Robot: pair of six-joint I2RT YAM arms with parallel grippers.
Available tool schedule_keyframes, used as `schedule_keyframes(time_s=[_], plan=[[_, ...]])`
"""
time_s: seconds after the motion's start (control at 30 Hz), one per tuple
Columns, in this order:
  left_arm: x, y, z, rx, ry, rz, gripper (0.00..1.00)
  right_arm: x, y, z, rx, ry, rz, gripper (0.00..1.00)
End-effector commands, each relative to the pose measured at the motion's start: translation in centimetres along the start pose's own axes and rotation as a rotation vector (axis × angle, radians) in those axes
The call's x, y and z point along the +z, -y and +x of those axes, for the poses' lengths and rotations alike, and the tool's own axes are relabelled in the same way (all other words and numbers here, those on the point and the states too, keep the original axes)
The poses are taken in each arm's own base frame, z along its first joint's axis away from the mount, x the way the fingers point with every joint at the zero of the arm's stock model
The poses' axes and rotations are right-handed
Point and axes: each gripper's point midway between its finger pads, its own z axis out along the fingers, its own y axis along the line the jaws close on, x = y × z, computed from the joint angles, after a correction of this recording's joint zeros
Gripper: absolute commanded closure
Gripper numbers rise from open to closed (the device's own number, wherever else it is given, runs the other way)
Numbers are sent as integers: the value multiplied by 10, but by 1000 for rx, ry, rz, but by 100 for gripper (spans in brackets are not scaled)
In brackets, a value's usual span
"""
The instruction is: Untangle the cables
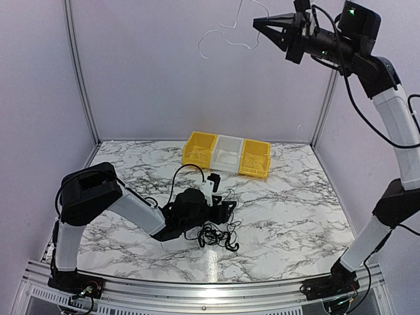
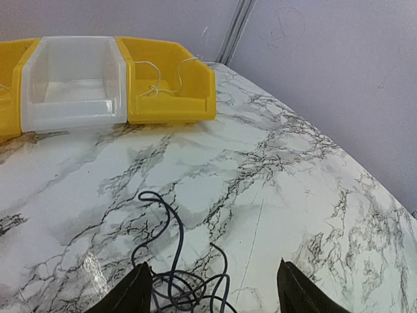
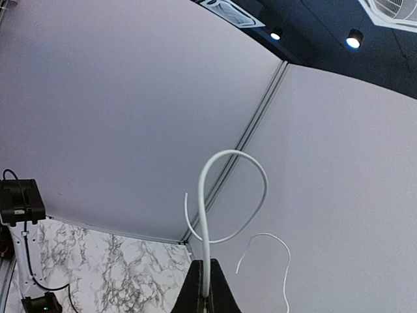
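White cable [image 3: 204, 248] pinched between the closed fingers of the right end effector [image 3: 207, 268], held high above the far edge of the tabletop [image 1: 295, 210], black cables [image 1: 216, 237] loosely tangled near its middle, left end effector [image 2: 212, 277] spread wide, low over them.

black cables [image 2: 189, 290]: cut by bottom edge | white cable [image 3: 206, 215]: strand leaves bottom edge

- Tabletop [image 1: 295, 216]: glossy white marble pattern with grey-black veining and a bright glare patch near the front edge.
- Back wall panel [image 1: 164, 79]: plain, matte, pale lilac-grey.
- Side wall panels, left [image 1: 33, 131] and right [image 1: 348, 174]: same finish.
- Corner posts [image 1: 80, 72]: slim silver metal, one at each rear corner.
- Front rail [image 1: 197, 292]: ribbed aluminium along the near table edge.
- Ceiling [image 3: 313, 26]: dark, above the panels, with two small round spotlights [image 3: 354, 39] lit.
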Motion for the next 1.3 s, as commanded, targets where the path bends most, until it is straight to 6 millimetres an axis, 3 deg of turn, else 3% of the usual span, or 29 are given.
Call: schedule_keyframes(time_s=[0.0, 0.17, 0.33, 0.53, 0.67, 0.93, 1.13, 1.27], plan=[[-18, 1, -5, -83, 21, 32, 32, 3, 23, 15, -29, -45, 93, 100], [-61, 6, -30, -67, 64, 43, 29, 15, 33, 68, 5, -146, 146, 100], [-109, -4, -53, -82, 116, 17, 27, 32, 34, 132, 62, -238, 157, 100], [-168, -33, -58, -130, 163, -54, 27, 63, 43, 209, 114, -326, 178, 100], [-191, -49, -55, -159, 185, -97, 27, 81, 53, 249, 122, -366, 196, 100], [-200, -53, -56, -129, 184, -113, 27, 115, 76, 328, 104, -439, 247, 100], [-201, -58, -51, -126, 173, -135, 27, 129, 87, 379, 96, -468, 279, 100], [-199, -63, -43, -126, 156, -152, 27, 127, 90, 381, 125, -461, 277, 100]])
